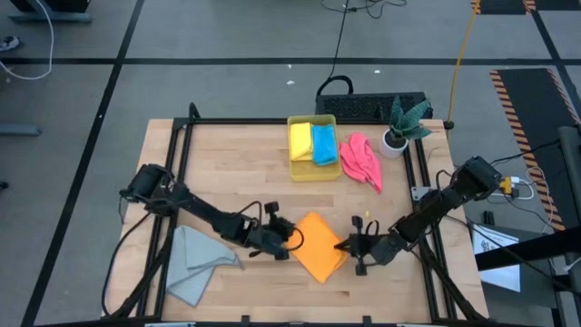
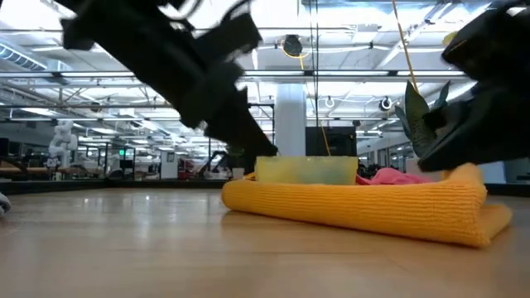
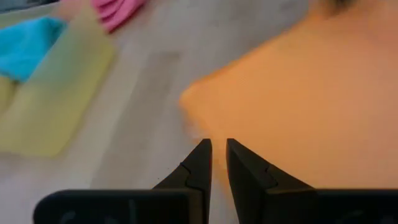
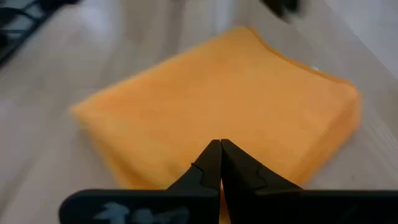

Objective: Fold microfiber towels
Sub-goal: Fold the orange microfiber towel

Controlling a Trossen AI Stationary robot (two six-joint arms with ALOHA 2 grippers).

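Folding is under way on the orange towel [image 1: 320, 245], which lies already doubled over near the front middle of the surface [image 1: 236, 173], its thick rolled edge showing plainly in the low view. Both arms flank it. The left hand [image 1: 292, 242] sits at the towel's left edge, its fingers nearly together with only a thin slit between them, and nothing is visibly pinched in them; its own camera shows the tips right at the cloth's border. The right hand [image 1: 349, 245] is at the opposite edge with fingers clenched fully together, and no fabric shows between them either. Yellow and blue towels rest folded inside the yellow bin [image 1: 313, 173] at the back of the surface; the pink towel [image 1: 360, 160] lies crumpled just beside the bin, and the grey towel [image 1: 195, 262] lies loosely heaped near the front left corner. By this layout, two cloths are done, the orange one is mid-fold or nearly finished, and pink and grey remain. The next move probably calls for a grip on one orange edge, either for a second fold or for lifting the bundle toward the bin without letting the layers slip apart.
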